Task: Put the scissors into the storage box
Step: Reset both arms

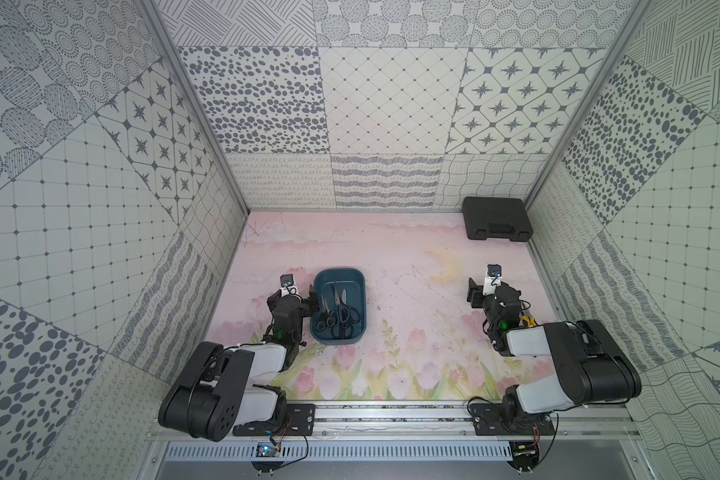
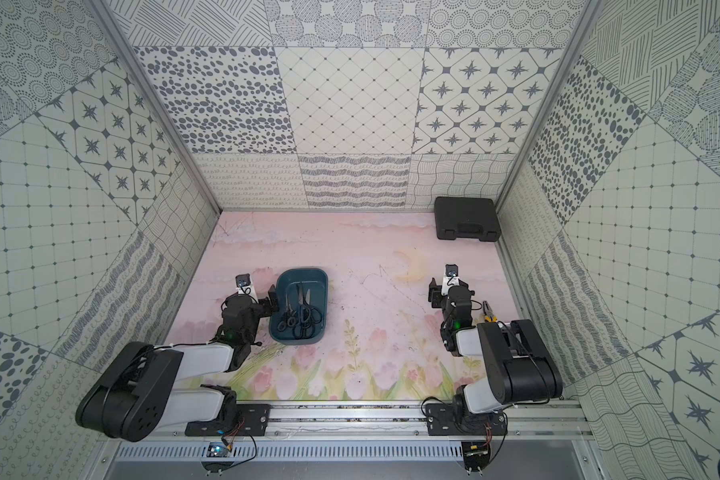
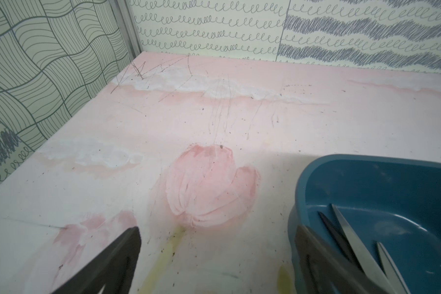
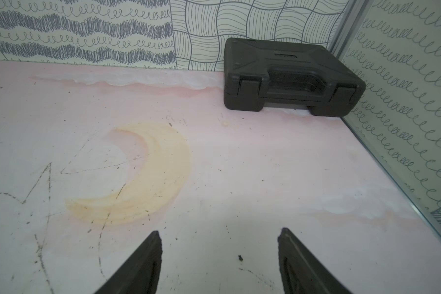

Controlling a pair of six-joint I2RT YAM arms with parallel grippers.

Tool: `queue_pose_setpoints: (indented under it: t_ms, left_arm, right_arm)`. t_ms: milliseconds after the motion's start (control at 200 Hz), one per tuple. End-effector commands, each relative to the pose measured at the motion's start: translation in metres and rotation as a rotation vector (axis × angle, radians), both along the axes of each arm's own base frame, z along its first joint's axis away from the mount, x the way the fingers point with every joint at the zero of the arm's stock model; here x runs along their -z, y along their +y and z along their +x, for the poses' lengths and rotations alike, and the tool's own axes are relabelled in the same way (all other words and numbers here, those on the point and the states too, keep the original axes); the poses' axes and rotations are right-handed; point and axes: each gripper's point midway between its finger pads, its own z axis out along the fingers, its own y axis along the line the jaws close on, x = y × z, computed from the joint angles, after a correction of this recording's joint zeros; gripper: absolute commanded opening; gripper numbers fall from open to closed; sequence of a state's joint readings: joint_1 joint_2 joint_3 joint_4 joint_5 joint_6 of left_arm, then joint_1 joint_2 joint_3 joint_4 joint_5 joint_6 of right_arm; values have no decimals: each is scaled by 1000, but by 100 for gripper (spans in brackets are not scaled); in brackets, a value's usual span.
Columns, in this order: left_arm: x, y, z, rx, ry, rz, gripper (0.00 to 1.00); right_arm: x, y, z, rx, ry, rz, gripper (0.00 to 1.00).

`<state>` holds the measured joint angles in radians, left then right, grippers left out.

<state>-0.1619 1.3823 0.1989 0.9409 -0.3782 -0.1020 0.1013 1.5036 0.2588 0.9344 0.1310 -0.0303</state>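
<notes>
Silver-bladed, dark-handled scissors (image 1: 336, 313) lie heaped inside teal-blue plastic storage box (image 1: 339, 271), left of pink painted bench (image 1: 412, 249) centre, blades pointing far. Left claw (image 3: 218, 229) spread wide, empty, just beside the box's left wall; left wrist view catches blade tips only. Right claw (image 4: 219, 231) partly spread, empty. Black hard-shell case (image 4: 290, 76), far right corner: moulded plate unreadable. Yellow-handled pliers (image 2: 489, 316) show in top views only

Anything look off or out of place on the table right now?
Nothing spilled. The scissors lie piled inside the storage box. One stray: yellow-handled pliers lie on the table, partly hidden behind the right arm.
</notes>
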Motion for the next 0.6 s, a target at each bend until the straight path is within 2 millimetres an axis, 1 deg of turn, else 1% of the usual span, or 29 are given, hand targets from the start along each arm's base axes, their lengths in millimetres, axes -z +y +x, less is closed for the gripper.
queue_pose_setpoints:
  t_ms: [0,35,165,230,290,375,435,490,520,530,550,570,585,595]
  left_arm:
    - [-19,-9,12,90,-146,18,99]
    - [-16,-12,13,107,-138,21,99]
    - [-11,-15,20,122,-104,24,99]
    - [-7,-20,23,149,-89,29,99]
    - [-2,-20,26,152,-72,31,99]
    - [-1,-21,29,156,-57,30,99]
    - [1,-23,31,166,-42,33,99]
    - [2,-25,38,179,-15,42,99]
    - [6,-25,41,182,21,27,99]
    - [7,-24,41,184,30,17,99]
    - [8,-22,43,184,44,3,99]
    - [9,-21,46,183,54,-5,99]
    - [10,-20,48,184,64,-8,99]
    - [11,-20,49,188,68,-13,99]
  right_arm:
    - [-28,8,10,-36,-135,29,74]
    - [-26,7,10,-34,-134,28,74]
    - [-27,8,9,-38,-137,27,74]
    - [-27,8,10,-38,-136,28,74]
    - [-27,8,9,-38,-138,26,74]
    - [-26,8,11,-38,-131,24,74]
    - [-24,9,16,-39,-103,22,75]
    - [-20,9,27,-37,-52,19,75]
    - [-18,7,31,-41,-28,34,76]
    - [-18,7,32,-46,-24,45,76]
    - [-17,4,33,-43,-13,57,84]
    - [-16,2,35,-36,-2,66,88]
    - [-15,1,35,-36,2,74,95]
    - [-15,0,35,-35,2,77,96]
